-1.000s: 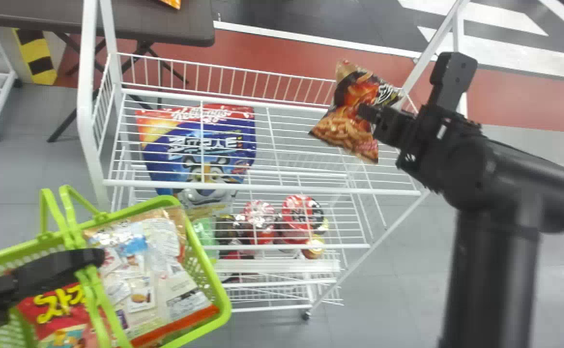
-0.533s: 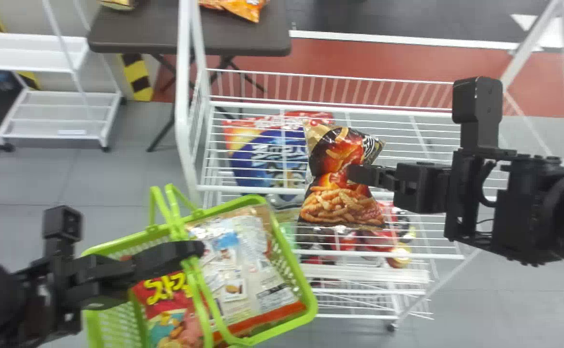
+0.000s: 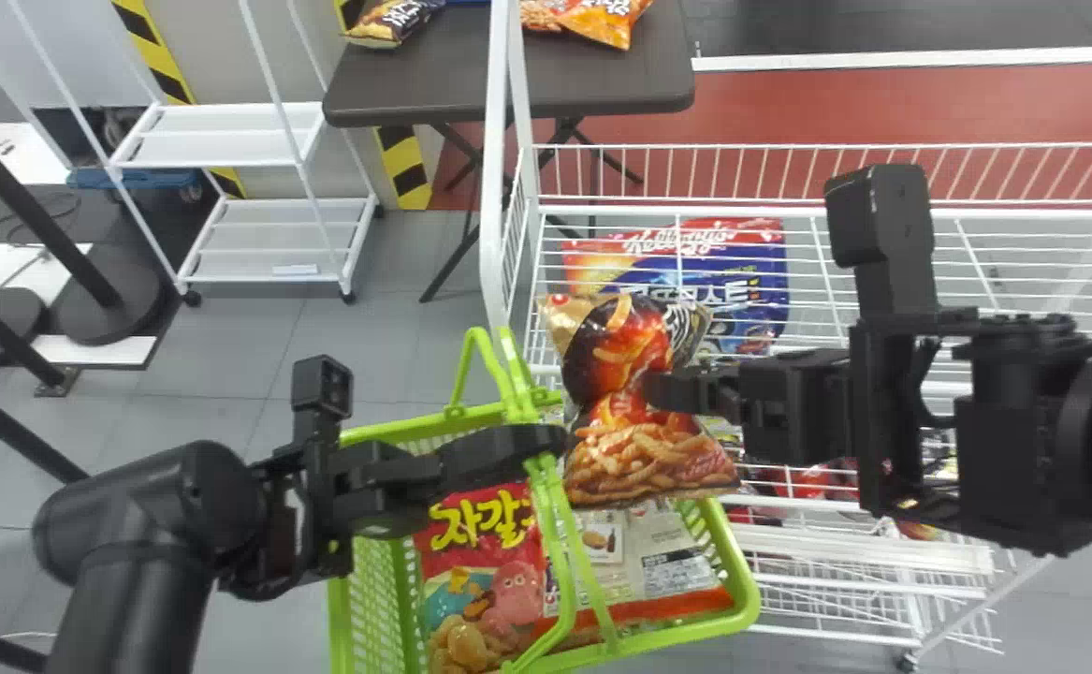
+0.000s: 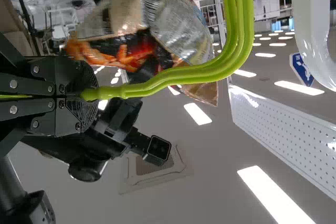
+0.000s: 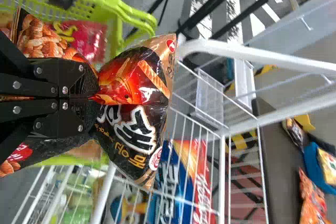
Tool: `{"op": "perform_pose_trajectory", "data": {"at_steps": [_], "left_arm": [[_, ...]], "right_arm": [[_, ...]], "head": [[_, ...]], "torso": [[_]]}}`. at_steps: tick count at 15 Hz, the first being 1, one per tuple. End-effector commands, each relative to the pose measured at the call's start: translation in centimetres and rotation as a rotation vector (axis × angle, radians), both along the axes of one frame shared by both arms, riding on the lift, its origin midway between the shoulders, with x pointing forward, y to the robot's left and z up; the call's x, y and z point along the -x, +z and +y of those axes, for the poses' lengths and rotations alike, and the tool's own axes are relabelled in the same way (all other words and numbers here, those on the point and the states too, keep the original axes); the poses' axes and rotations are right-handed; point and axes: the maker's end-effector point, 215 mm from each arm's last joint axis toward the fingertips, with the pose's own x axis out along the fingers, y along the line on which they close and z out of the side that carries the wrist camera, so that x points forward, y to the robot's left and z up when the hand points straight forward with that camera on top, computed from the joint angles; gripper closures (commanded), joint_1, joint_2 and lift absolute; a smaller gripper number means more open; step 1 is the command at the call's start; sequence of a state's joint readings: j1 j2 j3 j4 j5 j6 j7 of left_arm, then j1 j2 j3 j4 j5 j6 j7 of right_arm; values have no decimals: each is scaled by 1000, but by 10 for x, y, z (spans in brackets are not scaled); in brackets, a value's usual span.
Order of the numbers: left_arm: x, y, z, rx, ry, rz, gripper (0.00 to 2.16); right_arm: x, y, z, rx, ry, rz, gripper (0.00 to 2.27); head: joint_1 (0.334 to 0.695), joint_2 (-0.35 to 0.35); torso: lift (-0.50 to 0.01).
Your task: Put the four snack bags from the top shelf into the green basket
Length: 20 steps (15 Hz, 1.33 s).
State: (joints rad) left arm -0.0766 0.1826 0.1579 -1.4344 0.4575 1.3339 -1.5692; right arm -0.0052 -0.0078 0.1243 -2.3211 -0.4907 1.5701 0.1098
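The right gripper (image 3: 650, 388) is gripping a snack bag (image 3: 644, 463), apparently over the green basket's (image 3: 744, 594) far right side.
The left gripper (image 3: 555, 440) is clamping the basket's handles (image 3: 575, 535); a red bag (image 3: 485, 571) is lying inside at left.

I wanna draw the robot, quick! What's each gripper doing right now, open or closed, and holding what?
Left gripper: closed, holding the basket handles.
Right gripper: closed, holding a snack bag.
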Motion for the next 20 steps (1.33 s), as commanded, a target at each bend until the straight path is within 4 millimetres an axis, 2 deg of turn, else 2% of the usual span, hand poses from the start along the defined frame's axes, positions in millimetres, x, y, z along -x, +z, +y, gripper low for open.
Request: {"op": "perform_pose_trajectory", "data": {"at_steps": [1,5,7,8,9,10,11,12,15,18,19,20], "left_arm": [[-7,5,0,13,0,-4,2145],[-9,7,-2,22,-1,-4,2145],[-9,7,-2,23,-1,-5,2148],[-10,8,-1,24,3,-7,2145],[-11,8,0,24,6,-8,2145],[-11,8,1,23,8,-8,2145],[-11,8,1,23,8,-6,2145],[-11,8,3,22,11,-7,2148],[-12,6,5,20,15,-1,2145],[-13,5,9,16,24,2,2148],[-13,5,11,16,28,3,2145],[-14,4,14,17,37,4,2145]], "right_arm": [[15,-17,22,-4,51,51,2256],[33,-50,48,-19,125,161,2256],[38,-56,55,-35,147,196,2253],[40,-59,59,-48,158,214,2216],[41,-61,59,-46,159,221,2003],[38,-63,56,-46,151,227,1204],[34,-64,50,-49,133,230,56],[31,-62,44,-69,116,234,-2],[7,-30,11,-194,37,206,16],[-22,6,-47,-279,-89,131,16],[-27,11,-62,-286,-121,113,16],[-33,12,-86,-231,-169,75,16]], "head": [[695,146],[695,196],[695,211],[695,217],[695,223],[695,235],[695,237],[695,236],[695,209],[695,163],[695,123],[695,101]], "torso": [[0],[0],[0],[0],[0],[0],[0],[0],[0],[0],[0],[0]]}}
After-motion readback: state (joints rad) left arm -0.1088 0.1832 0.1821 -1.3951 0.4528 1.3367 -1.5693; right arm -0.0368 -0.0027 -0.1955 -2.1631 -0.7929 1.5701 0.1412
